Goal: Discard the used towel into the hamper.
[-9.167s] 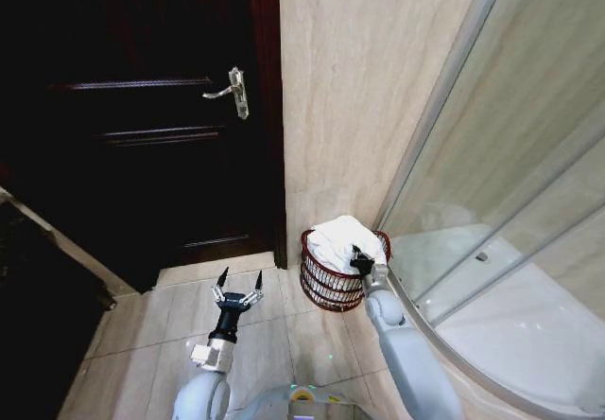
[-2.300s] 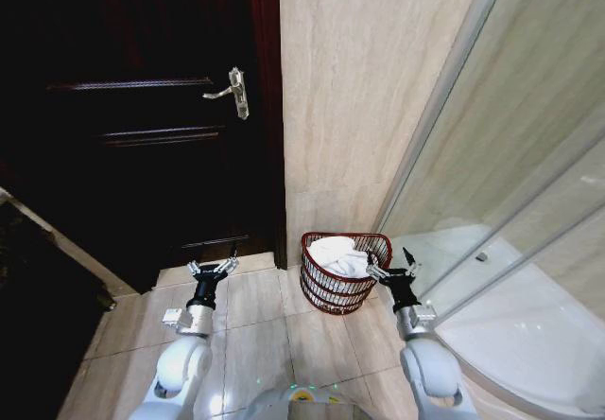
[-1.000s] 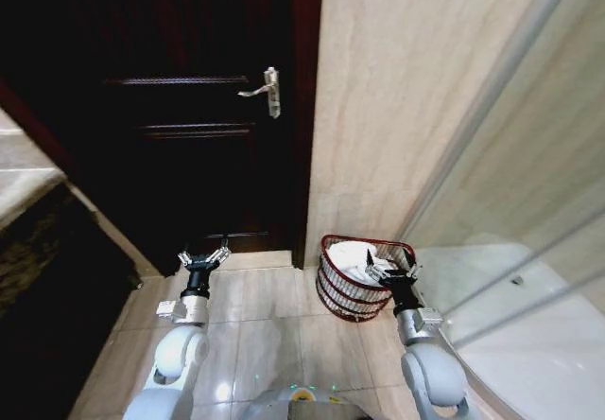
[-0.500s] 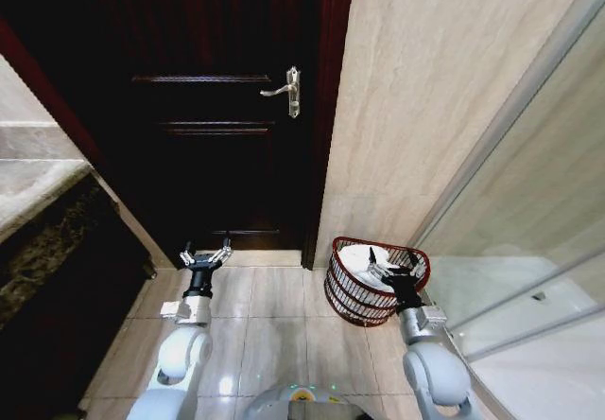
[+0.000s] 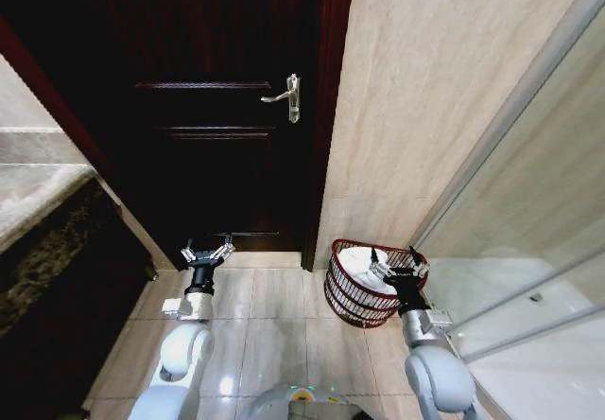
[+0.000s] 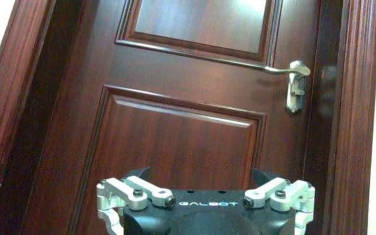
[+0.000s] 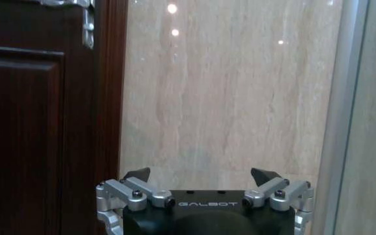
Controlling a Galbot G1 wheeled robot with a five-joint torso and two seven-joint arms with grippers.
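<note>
The hamper point(image 5: 352, 305), a round reddish-brown wire basket, stands on the tiled floor against the beige wall, between the door and the shower glass. The white towel point(image 5: 357, 266) lies bunched inside it. My right gripper point(image 5: 395, 259) is held level just in front of the hamper's near right rim, open and holding nothing; the right wrist view shows its spread fingers point(image 7: 201, 174) against the beige wall. My left gripper point(image 5: 207, 252) is about level and open over the floor tiles in front of the door, apart from the hamper, and its fingers point(image 6: 204, 174) face the door panel.
A dark wooden door with a silver lever handle point(image 5: 286, 96) is shut straight ahead. A curved shower glass point(image 5: 529, 250) runs along the right. A dark stone-topped counter point(image 5: 43, 250) stands on the left. Beige floor tiles point(image 5: 274, 325) lie between the arms.
The whole head view has swung, so door and hamper now sit further right and the left counter shows. The right gripper has opened and risen from the towel, and the left stays open; the towel stays in the hamper.
</note>
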